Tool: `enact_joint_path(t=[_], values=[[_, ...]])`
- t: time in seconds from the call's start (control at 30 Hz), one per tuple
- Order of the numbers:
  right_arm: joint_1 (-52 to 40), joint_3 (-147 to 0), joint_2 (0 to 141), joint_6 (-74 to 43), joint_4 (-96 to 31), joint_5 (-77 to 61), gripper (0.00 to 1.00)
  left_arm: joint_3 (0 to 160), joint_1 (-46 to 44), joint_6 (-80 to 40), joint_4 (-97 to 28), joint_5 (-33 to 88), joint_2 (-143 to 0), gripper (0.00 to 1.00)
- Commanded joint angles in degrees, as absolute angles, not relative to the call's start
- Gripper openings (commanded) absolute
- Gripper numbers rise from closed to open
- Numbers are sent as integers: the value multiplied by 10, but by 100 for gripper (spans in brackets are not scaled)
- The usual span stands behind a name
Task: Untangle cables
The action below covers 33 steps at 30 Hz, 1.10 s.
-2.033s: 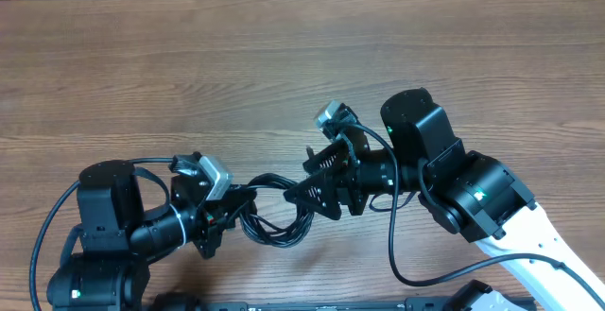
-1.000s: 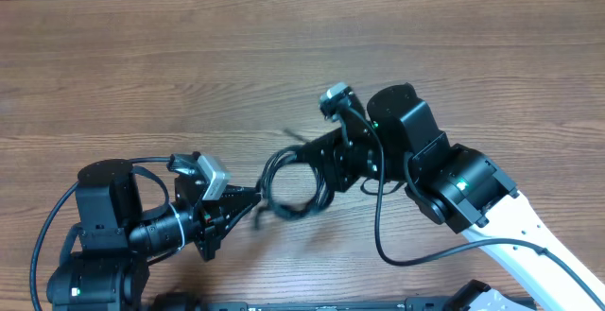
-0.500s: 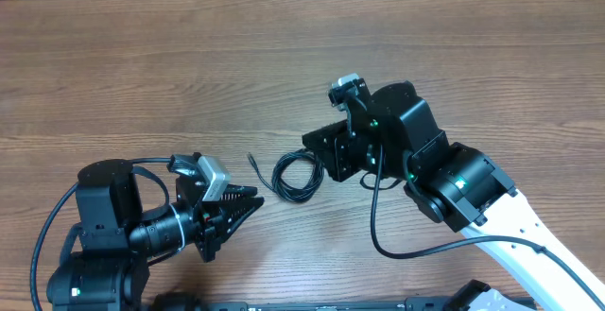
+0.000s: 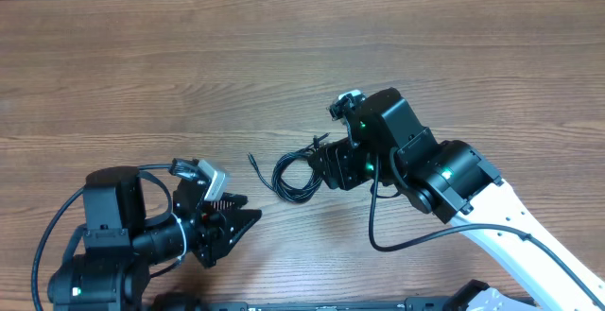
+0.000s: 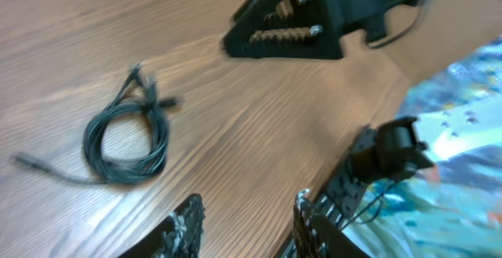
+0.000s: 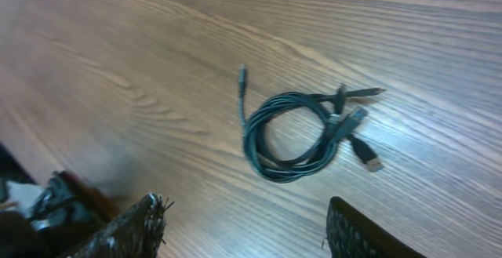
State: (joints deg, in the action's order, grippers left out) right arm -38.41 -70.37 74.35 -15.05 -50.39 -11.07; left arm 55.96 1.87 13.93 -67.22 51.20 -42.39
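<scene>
The brown wood-grain table (image 4: pixel 142 65) carries the cables (image 4: pixel 295 177), a loose coil lying flat near its middle. The left gripper (image 4: pixel 244 215), fingers spread, sits at the coil's 7 o'clock. The right gripper (image 6: pixel 245 223), jaws wide apart, hovers at its 3 o'clock.

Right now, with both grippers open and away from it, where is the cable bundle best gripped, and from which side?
Probably the free tail that sticks out of the cable bundle toward the left gripper. It lies flat on the table, clear of the loops, so come from above with jaws across the strand.
</scene>
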Motion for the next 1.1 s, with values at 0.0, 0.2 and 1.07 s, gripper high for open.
enact_joint_path(t=[0.0, 0.2, 1.07], values=[[-382, -720, 747, -146, -503, -59, 64, 530, 17, 77, -670, 441, -419, 38], [-382, -720, 748, -150, -502, -27, 64, 439, 17, -87, -624, 370, -420, 38], [-382, -720, 748, -150, -499, -22, 70, 348, -150, -332, -305, 186, -697, 38]])
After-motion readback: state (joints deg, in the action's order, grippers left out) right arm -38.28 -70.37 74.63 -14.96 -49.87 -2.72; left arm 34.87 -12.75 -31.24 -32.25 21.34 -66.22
